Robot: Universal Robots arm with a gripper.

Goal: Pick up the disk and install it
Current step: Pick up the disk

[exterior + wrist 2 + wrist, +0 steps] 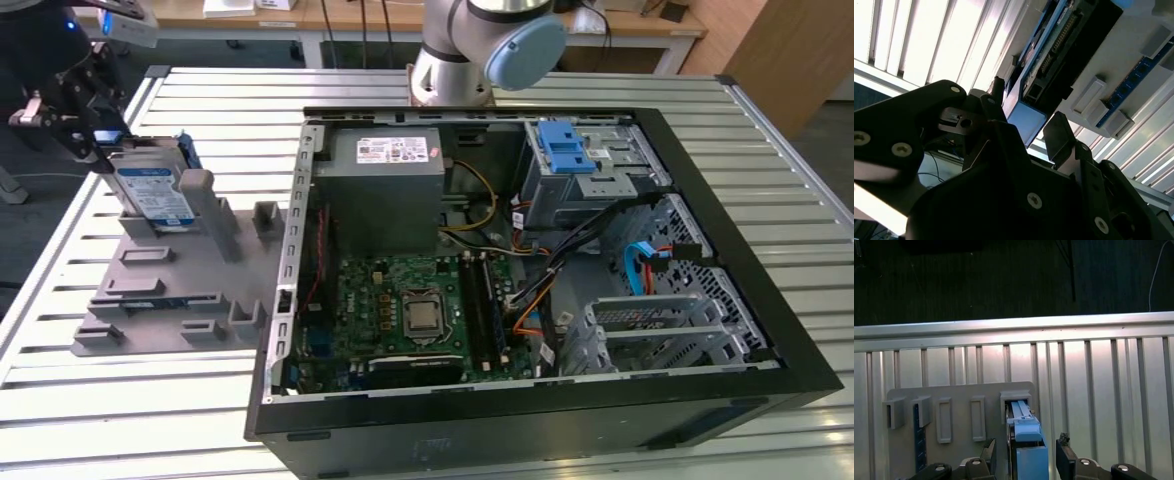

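The disk stands on edge in a slot at the far end of the grey holder plate, on the exterior view's left, its blue-and-white label facing out. My gripper is at the disk's far upper end. In the first wrist view the two dark fingers stand on either side of the blue-railed disk, with a small gap on each side. The second wrist view shows the disk's blue end between the open fingertips and its connector edge beyond them.
An open computer case lies on the slatted metal table, with a motherboard, a grey power supply and a drive cage with a blue latch. The arm's base stands behind it. The holder plate has several other slots.
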